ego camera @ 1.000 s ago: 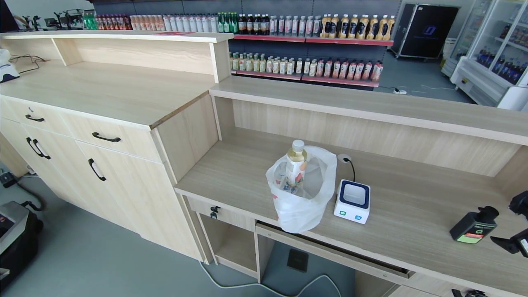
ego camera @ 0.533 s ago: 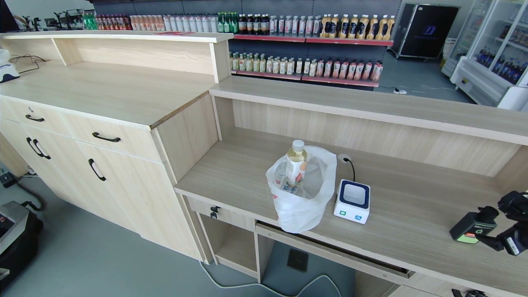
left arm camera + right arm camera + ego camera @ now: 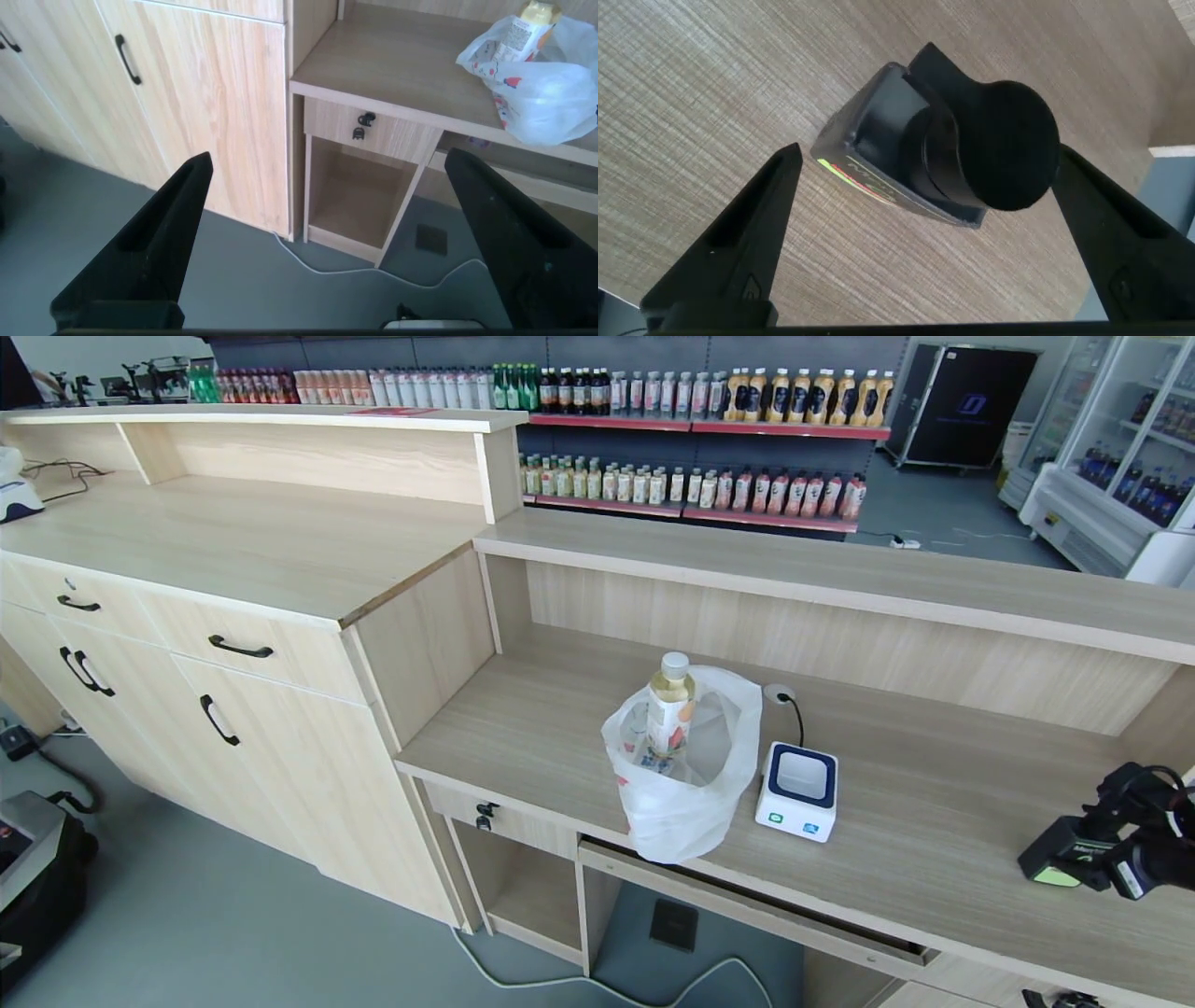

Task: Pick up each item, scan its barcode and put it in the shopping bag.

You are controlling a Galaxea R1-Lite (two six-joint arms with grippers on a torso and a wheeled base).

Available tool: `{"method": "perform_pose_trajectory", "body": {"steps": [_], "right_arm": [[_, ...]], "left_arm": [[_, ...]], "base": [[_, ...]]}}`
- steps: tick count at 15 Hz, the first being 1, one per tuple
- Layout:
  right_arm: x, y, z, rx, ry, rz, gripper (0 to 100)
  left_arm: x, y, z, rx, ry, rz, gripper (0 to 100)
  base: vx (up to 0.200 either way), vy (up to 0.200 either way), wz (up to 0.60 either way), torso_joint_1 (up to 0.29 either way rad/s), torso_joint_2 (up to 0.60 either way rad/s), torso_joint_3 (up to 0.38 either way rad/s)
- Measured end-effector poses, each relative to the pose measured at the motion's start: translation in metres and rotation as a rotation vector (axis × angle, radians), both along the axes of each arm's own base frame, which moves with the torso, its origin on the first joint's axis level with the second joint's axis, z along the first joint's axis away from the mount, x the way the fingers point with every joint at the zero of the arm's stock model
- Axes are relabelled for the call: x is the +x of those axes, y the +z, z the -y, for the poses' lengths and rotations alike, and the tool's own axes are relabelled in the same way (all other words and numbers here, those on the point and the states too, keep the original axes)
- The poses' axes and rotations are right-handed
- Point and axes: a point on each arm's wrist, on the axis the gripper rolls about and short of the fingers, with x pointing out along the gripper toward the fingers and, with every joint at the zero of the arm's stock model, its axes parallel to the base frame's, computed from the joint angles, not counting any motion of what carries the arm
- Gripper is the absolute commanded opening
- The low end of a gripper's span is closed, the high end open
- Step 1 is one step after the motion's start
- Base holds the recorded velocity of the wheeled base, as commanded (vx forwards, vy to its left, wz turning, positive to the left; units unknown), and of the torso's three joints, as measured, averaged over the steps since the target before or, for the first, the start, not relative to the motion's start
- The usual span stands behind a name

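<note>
A black flat bottle with a green label (image 3: 1060, 852) stands on the wooden counter (image 3: 934, 821) at the far right. My right gripper (image 3: 1113, 835) is open around its cap end; in the right wrist view the bottle (image 3: 896, 159) sits between the spread fingers (image 3: 738, 252). A white plastic shopping bag (image 3: 681, 793) stands mid-counter with a tea bottle (image 3: 670, 709) upright inside. Just right of the bag is the white barcode scanner (image 3: 796, 791). My left gripper (image 3: 327, 243) hangs open and empty off the counter's front, above the floor, with the bag (image 3: 547, 79) farther off.
A tall cabinet with drawers (image 3: 233, 644) adjoins the counter's left side. A raised back ledge (image 3: 840, 579) runs behind the work surface. The scanner's cable (image 3: 794, 705) leads to a hole in the counter. Bare counter lies between scanner and black bottle.
My right gripper has moved in from the right edge and now straddles the black bottle's cap end. The bottle, bag and scanner have stayed put.
</note>
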Motion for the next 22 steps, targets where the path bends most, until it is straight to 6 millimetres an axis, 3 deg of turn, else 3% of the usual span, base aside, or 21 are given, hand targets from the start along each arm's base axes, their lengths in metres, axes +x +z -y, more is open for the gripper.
{"method": "perform_pose_trajectory", "body": {"steps": [5, 6, 13, 17, 20, 22], "right_arm": [[0.016, -0.010, -0.007, 0.009, 0.049, -0.003, 100], [0.019, -0.012, -0.009, 0.011, 0.058, -0.007, 0], [0.030, -0.018, -0.021, 0.010, 0.105, -0.013, 0], [0.039, -0.003, -0.030, -0.041, 0.133, 0.052, 0], [0.032, 0.043, -0.048, -0.128, 0.172, 0.170, 0], [0.008, 0.081, -0.076, -0.231, 0.230, 0.259, 0]], "left_arm": [[0.000, 0.000, 0.000, 0.000, 0.000, 0.000, 100], [0.000, 0.000, 0.000, 0.000, 0.000, 0.000, 100], [0.000, 0.000, 0.000, 0.000, 0.000, 0.000, 100], [0.000, 0.000, 0.000, 0.000, 0.000, 0.000, 100], [0.000, 0.000, 0.000, 0.000, 0.000, 0.000, 100], [0.000, 0.000, 0.000, 0.000, 0.000, 0.000, 100]], "base": [[0.000, 0.000, 0.00, 0.000, 0.00, 0.000], [0.000, 0.000, 0.00, 0.000, 0.00, 0.000], [0.000, 0.000, 0.00, 0.000, 0.00, 0.000], [0.000, 0.000, 0.00, 0.000, 0.00, 0.000], [0.000, 0.000, 0.00, 0.000, 0.00, 0.000], [0.000, 0.000, 0.00, 0.000, 0.00, 0.000]]}}
